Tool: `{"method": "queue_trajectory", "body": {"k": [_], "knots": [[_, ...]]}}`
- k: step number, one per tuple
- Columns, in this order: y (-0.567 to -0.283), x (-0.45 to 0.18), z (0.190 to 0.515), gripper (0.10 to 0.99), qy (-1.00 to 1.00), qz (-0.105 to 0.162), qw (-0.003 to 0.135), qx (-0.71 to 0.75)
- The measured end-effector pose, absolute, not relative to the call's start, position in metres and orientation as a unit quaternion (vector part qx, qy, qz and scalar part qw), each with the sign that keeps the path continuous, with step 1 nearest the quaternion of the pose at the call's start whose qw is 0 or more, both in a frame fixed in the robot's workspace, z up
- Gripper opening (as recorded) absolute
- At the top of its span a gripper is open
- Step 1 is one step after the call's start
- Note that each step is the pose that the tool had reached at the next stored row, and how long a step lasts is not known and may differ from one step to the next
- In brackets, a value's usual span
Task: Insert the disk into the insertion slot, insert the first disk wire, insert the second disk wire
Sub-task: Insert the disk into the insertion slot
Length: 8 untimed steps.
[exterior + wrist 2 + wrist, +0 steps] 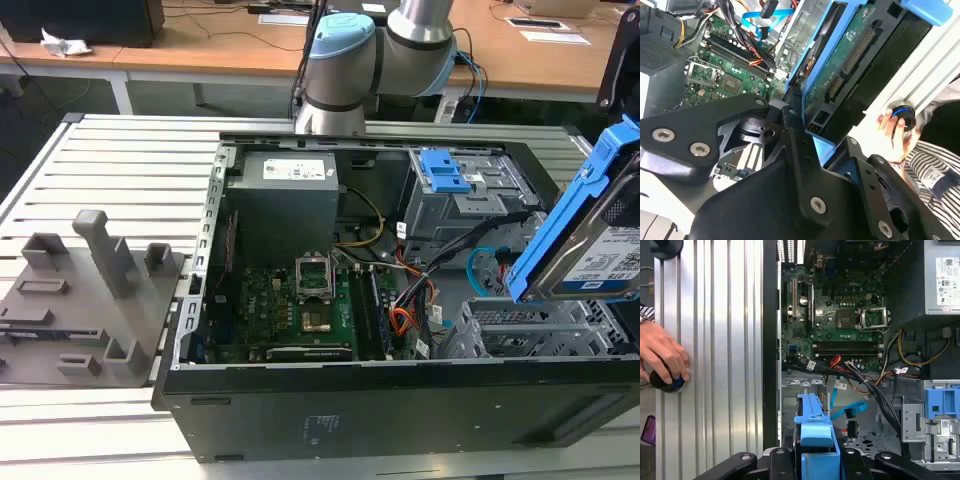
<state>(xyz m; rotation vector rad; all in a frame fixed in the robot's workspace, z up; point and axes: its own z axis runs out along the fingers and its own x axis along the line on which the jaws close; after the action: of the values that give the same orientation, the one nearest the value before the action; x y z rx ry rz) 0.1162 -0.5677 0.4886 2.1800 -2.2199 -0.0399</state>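
Observation:
My gripper (815, 463) is shut on the disk (600, 250), a grey drive with a white label in a bright blue bracket. The disk hangs tilted above the exterior view's right end of the open computer case. In the second wrist view its green circuit side (850, 60) faces the camera between my black fingers (792, 135). The insertion slot (525, 328), a low silver perforated cage, lies just below the disk. The first disk wire (405, 312), an orange, red and black bundle, rests beside the motherboard. The second disk wire (482, 262), thin and light blue, loops near the slot (852, 412).
A taller grey cage with blue latches (450, 185) stands behind the slot. A power supply (285, 195) and the motherboard (300, 305) sit in the case. A grey fixture plate (90, 300) lies on the exterior view's left. A person's hand (662, 357) rests on a black knob on the slatted table.

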Motion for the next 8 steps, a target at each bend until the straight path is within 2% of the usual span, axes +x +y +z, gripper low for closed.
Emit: {"method": "queue_trajectory", "body": {"k": [8], "knots": [[-0.5676,0.1162,0.4772,0.369,-0.713,-0.013,0.015,0.701]]}}
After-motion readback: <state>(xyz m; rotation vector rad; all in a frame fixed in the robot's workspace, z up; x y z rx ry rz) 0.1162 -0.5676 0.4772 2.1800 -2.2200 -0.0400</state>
